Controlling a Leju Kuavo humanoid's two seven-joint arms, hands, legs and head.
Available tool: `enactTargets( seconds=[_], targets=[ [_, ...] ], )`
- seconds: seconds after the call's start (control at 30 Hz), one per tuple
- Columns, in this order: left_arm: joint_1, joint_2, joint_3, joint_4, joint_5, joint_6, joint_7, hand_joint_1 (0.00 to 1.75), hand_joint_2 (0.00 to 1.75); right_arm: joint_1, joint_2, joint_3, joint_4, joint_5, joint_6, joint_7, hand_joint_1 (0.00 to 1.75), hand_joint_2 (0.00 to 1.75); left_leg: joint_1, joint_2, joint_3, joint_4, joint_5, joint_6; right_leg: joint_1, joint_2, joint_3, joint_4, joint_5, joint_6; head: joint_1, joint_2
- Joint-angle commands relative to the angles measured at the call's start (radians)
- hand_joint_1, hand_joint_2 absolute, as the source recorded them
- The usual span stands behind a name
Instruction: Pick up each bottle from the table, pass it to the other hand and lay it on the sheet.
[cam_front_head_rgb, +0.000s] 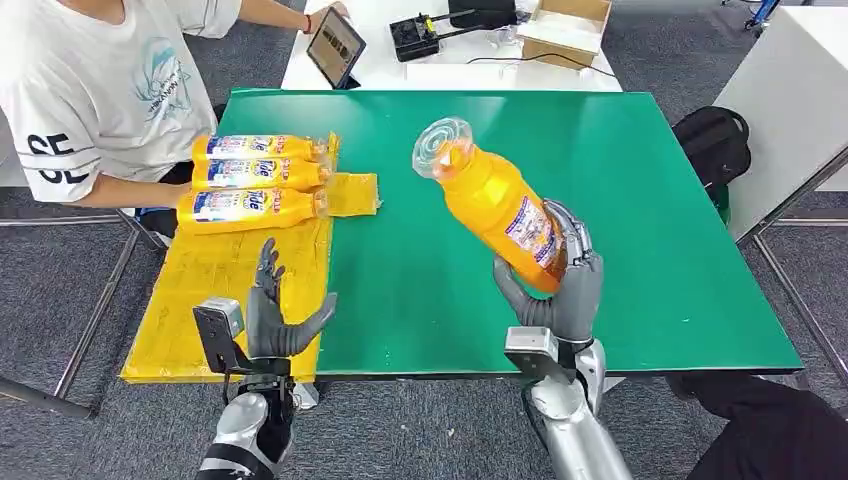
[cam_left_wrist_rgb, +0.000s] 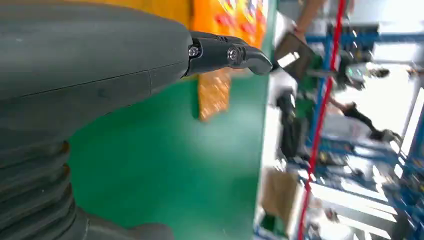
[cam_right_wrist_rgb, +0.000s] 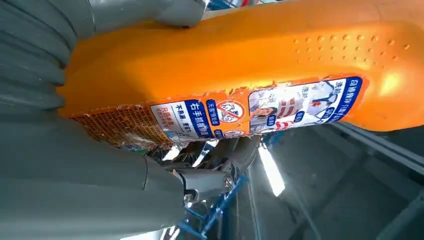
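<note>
Left hand (cam_front_head_rgb: 272, 318) empty, fingers spread, at near edge by yellow sheet (cam_front_head_rgb: 190, 300); right hand (cam_front_head_rgb: 555, 285) grips orange bottle (cam_front_head_rgb: 495, 200) lifted over green table (cam_front_head_rgb: 650, 230), cap tilted far-left: swing it left, keep grip low so left takes upper body.

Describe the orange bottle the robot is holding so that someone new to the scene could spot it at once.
Start at the green table and look above its near right part, where the robot's right hand is raised. It grips an orange plastic bottle by its base, clear cap tilted up and away. Unlike the three orange bottles lying side by side on the yellow sheet at left, it is lifted off the surface.
</note>
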Motion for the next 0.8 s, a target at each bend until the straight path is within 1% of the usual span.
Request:
enactTargets(
  seconds=[0.03, 0.07, 0.1, 0.17, 0.2, 0.3, 0.33, 0.37, 0.4, 0.43, 0.5, 0.53, 0.6, 0.63, 0.73, 0.77, 0.8],
  targets=[
    [0.008, 0.045, -0.106, -0.074, 0.049, -0.084, 0.035, 0.00, 1.75, 0.003, 0.035, 0.039, 0.061, 0.010, 0.034, -0.014, 1.75, 1.75, 0.000, 0.002, 0.004, -0.001, -0.002, 0.001, 0.001, 0.000, 0.003, 0.000, -0.002, -0.003, 0.000, 0.000],
    [0.008, 0.046, -0.113, -0.076, 0.052, -0.092, 0.039, 0.00, 1.75, 0.002, 0.043, 0.061, 0.096, 0.018, 0.046, -0.017, 1.75, 1.75, 0.000, 0.002, 0.003, -0.001, -0.001, 0.001, 0.001, 0.001, 0.002, -0.001, -0.001, -0.002, 0.000, 0.000],
    [-0.026, 0.039, -0.142, -0.033, 0.073, -0.150, 0.058, 0.00, 1.75, 0.037, 0.049, 0.065, 0.113, 0.057, 0.007, 0.004, 1.75, 1.75, 0.000, 0.003, 0.005, -0.001, -0.002, 0.001, 0.001, 0.001, 0.004, -0.001, -0.001, -0.004, 0.000, 0.000],
    [-0.062, 0.018, -0.162, 0.023, 0.080, -0.146, 0.050, 0.00, 1.75, 0.060, 0.063, 0.088, 0.177, 0.040, 0.040, -0.001, 1.75, 1.75, 0.001, -0.001, 0.005, -0.002, -0.001, 0.001, 0.001, -0.002, 0.006, -0.002, -0.001, -0.003, 0.000, 0.000],
    [-0.065, 0.018, -0.165, 0.029, 0.083, -0.145, 0.047, 0.00, 1.75, 0.060, 0.071, 0.093, 0.201, 0.045, 0.029, -0.018, 1.75, 1.75, 0.001, -0.002, 0.005, -0.002, -0.001, 0.001, 0.001, -0.003, 0.006, -0.003, -0.001, -0.003, 0.000, 0.000],
    [-0.063, 0.024, -0.167, 0.025, 0.085, -0.144, 0.045, 0.00, 1.75, 0.045, 0.074, 0.095, 0.224, 0.040, 0.024, -0.029, 1.75, 1.75, 0.001, 0.000, 0.005, -0.002, -0.001, 0.001, 0.001, -0.001, 0.005, -0.002, -0.001, -0.003, 0.000, 0.000],
    [-0.061, 0.024, -0.166, 0.021, 0.093, -0.151, 0.045, 0.00, 1.75, 0.045, 0.079, 0.091, 0.224, 0.030, 0.033, -0.021, 1.75, 1.75, 0.000, 0.001, 0.003, -0.001, -0.001, 0.001, 0.001, 0.001, 0.002, -0.001, -0.001, -0.002, 0.000, 0.000],
    [-0.060, 0.026, -0.168, 0.021, 0.102, -0.161, 0.050, 0.00, 1.75, 0.043, 0.085, 0.097, 0.245, 0.023, 0.059, -0.008, 1.75, 1.75, 0.000, 0.003, 0.004, -0.002, -0.001, 0.001, 0.001, 0.001, 0.004, -0.002, -0.001, -0.004, 0.000, 0.000],
    [-0.060, 0.025, -0.171, 0.022, 0.105, -0.165, 0.052, 0.00, 1.75, 0.036, 0.093, 0.116, 0.289, 0.050, 0.053, -0.007, 1.75, 1.75, 0.000, 0.002, 0.002, -0.001, -0.001, 0.001, 0.001, 0.001, 0.002, -0.001, 0.000, -0.002, 0.000, 0.000],
    [-0.061, 0.025, -0.174, 0.023, 0.107, -0.168, 0.053, 0.00, 1.75, 0.030, 0.102, 0.125, 0.324, 0.047, 0.060, -0.012, 1.75, 1.75, 0.000, 0.003, 0.007, -0.002, -0.002, 0.001, 0.001, 0.001, 0.006, -0.002, -0.001, -0.005, 0.000, 0.000],
    [-0.064, 0.023, -0.183, 0.027, 0.110, -0.170, 0.056, 0.00, 1.75, 0.006, 0.133, 0.151, 0.435, 0.044, 0.036, -0.032, 1.75, 1.75, 0.001, 0.002, 0.003, -0.002, -0.001, 0.000, 0.001, 0.001, 0.002, -0.002, 0.000, -0.002, 0.000, 0.000],
    [-0.064, 0.020, -0.187, 0.029, 0.114, -0.174, 0.060, 0.00, 1.75, -0.002, 0.147, 0.159, 0.475, 0.044, 0.032, -0.032, 1.75, 1.75, 0.001, 0.003, 0.006, -0.002, -0.002, 0.001, 0.002, 0.001, 0.005, -0.003, -0.001, -0.004, 0.000, 0.000],
    [-0.064, 0.020, -0.191, 0.031, 0.119, -0.177, 0.063, 0.00, 1.75, -0.022, 0.158, 0.168, 0.526, 0.041, 0.024, -0.039, 1.75, 1.75, 0.001, 0.004, 0.007, -0.003, -0.002, 0.001, 0.001, 0.003, 0.005, -0.002, -0.001, -0.004, 0.000, 0.000],
    [-0.064, 0.020, -0.196, 0.032, 0.129, -0.189, 0.067, 0.00, 1.75, -0.035, 0.164, 0.177, 0.559, 0.038, 0.024, -0.038, 1.75, 1.75, 0.000, 0.003, 0.004, -0.002, -0.001, 0.001, 0.001, 0.002, 0.003, -0.002, -0.001, -0.003, 0.000, 0.000],
    [-0.059, 0.020, -0.205, 0.030, 0.155, -0.220, 0.071, 0.00, 1.75, -0.045, 0.167, 0.189, 0.588, 0.038, 0.019, -0.036, 1.75, 1.75, 0.001, 0.002, 0.002, -0.001, -0.001, 0.000, 0.001, 0.001, 0.001, -0.001, 0.000, -0.002, 0.000, 0.000],
    [-0.056, 0.022, -0.209, 0.027, 0.160, -0.225, 0.070, 0.00, 1.75, -0.046, 0.166, 0.189, 0.592, 0.027, 0.018, -0.037, 1.75, 1.75, 0.001, 0.003, 0.005, -0.002, -0.002, 0.001, 0.001, 0.001, 0.005, -0.002, -0.001, -0.004, 0.000, 0.000],
    [-0.054, 0.022, -0.210, 0.026, 0.165, -0.230, 0.072, 0.00, 1.75, -0.046, 0.166, 0.185, 0.590, 0.022, 0.013, -0.038, 1.75, 1.75, 0.001, 0.003, 0.003, -0.002, -0.001, 0.001, 0.001, 0.001, 0.002, -0.001, -0.001, -0.003, 0.000, 0.000]
  ],
)
